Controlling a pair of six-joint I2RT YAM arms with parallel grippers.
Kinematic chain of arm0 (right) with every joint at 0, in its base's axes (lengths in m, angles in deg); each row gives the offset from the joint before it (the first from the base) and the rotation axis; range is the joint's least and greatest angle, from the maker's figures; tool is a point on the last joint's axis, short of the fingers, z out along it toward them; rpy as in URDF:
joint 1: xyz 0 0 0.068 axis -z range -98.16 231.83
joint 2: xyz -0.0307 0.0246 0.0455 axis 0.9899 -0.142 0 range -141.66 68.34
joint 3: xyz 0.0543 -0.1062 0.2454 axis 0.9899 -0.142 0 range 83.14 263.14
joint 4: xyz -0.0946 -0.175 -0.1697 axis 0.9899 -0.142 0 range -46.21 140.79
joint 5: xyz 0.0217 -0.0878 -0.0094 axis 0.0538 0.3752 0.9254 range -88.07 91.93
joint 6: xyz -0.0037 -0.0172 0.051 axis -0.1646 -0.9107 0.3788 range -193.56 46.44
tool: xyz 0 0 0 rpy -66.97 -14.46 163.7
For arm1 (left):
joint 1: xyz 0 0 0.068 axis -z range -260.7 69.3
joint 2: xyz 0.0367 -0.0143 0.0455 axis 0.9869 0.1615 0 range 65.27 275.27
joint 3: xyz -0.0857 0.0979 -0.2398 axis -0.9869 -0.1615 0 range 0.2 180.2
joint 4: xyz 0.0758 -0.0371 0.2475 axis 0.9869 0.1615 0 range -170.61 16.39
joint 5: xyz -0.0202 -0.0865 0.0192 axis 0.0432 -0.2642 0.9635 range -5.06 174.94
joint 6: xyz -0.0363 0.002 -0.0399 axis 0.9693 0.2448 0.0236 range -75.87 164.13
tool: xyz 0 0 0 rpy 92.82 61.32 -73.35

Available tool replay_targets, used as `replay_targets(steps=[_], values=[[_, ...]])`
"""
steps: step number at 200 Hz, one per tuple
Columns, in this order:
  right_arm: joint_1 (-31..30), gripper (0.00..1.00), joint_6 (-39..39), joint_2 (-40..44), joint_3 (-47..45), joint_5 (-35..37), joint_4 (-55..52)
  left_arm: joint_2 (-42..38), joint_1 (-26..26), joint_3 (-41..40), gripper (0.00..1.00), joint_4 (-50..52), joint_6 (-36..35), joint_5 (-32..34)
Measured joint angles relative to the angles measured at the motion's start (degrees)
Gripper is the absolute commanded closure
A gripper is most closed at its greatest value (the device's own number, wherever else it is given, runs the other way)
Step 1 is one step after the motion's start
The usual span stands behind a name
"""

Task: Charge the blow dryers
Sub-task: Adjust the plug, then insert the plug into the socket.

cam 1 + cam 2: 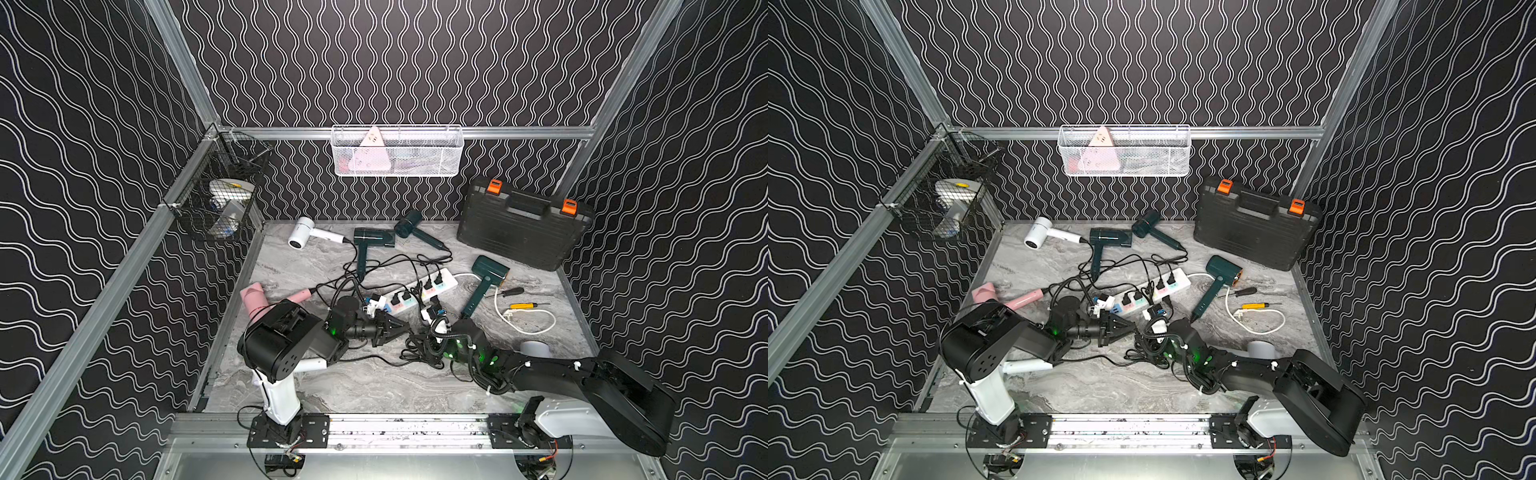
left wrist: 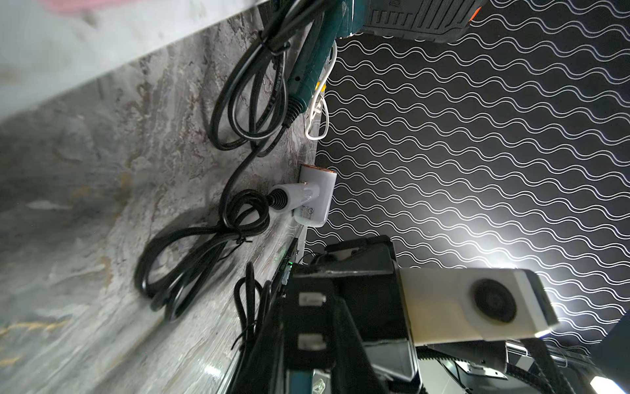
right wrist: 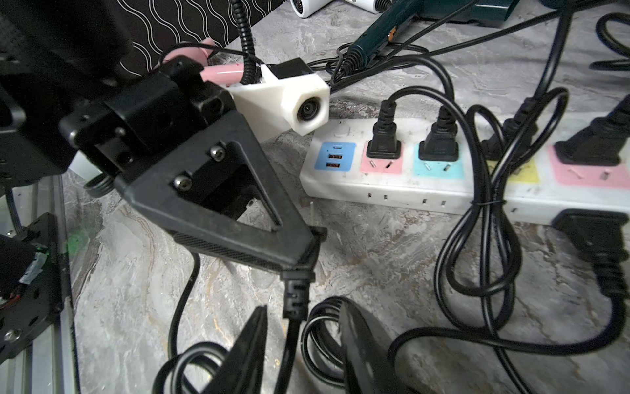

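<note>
Left end effector clamps the plug; the strip lies at 12 o'clock. At 3 o'clock, we see the right end effector, jaws apart, straddling the cord.

L arm hides most of front white dryer, prob. part of pink dryer.

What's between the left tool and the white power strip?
In the right wrist view, only the black plug pinched in the left tool, then bare marble table up to the power strip.
</note>
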State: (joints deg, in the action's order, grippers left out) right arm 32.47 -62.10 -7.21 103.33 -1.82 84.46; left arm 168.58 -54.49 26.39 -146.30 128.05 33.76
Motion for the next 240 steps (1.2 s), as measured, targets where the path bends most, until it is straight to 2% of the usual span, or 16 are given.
replay_targets(steps=[29,101,132,141,164,183,201,240], values=[[0.4,0.77,0.1,-0.7,0.3,-1.2,0.1,0.3,0.2,-0.2,1.00,-1.8,0.3,0.0],[0.9,0.79,0.1,-1.9,0.7,-2.6,1.3,0.3,0.8,-0.3,1.00,-2.0,0.3,0.0],[1.0,0.97,0.5,-2.1,1.0,-2.8,1.3,0.2,0.9,-0.3,1.00,-2.1,0.3,0.3],[1.0,1.00,0.5,-2.1,1.1,-2.8,1.2,0.2,0.9,-0.3,0.95,-2.1,0.3,0.5],[1.0,1.00,0.5,-2.2,1.3,-2.7,1.2,-1.1,0.8,-0.1,0.73,-0.2,-0.2,0.9],[1.0,1.00,-0.2,-2.1,1.8,-2.4,0.9,-3.5,0.2,1.3,0.63,5.2,-3.3,0.8],[1.0,1.00,-0.6,-2.3,2.9,-1.2,-0.3,-7.5,-1.9,3.8,0.56,14.9,-9.7,1.5],[0.5,1.00,-2.4,-4.6,5.8,1.4,-4.9,-19.1,-6.8,12.6,0.55,43.3,-29.5,13.8]])
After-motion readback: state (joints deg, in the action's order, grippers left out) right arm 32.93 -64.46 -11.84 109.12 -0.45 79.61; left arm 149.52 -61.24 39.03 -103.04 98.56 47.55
